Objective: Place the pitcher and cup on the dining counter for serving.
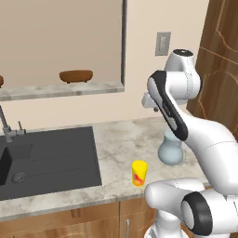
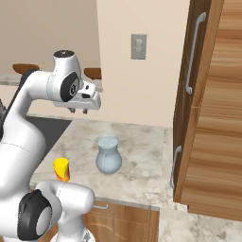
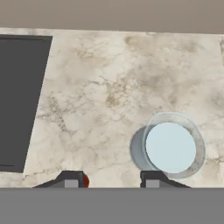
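The jaws (image 2: 79, 111) hang spread and empty above the marbled tabletop (image 1: 121, 139). In the hand view the pitcher (image 3: 171, 146) stands at their one o'clock, upright on the stone. The yellow cup (image 1: 139, 173) stands near the pitcher, beside the black sink (image 1: 46, 158).

Black sink (image 1: 46, 158) is sitting recessed in the marbled worktop (image 1: 125, 144), taking up its left part; drain showing near the basin's front left. Grey faucet (image 1: 7, 125) is standing at the sink's back edge, at the left. Grey wall switch plate (image 2: 138, 46) is hanging on the beige wall above the worktop. Tall wooden cabinet (image 2: 212, 104) is standing at the worktop's right end, with metal handles (image 2: 191, 52) running vertically. Two brown stool seats (image 1: 76, 75) are showing beyond the raised ledge.
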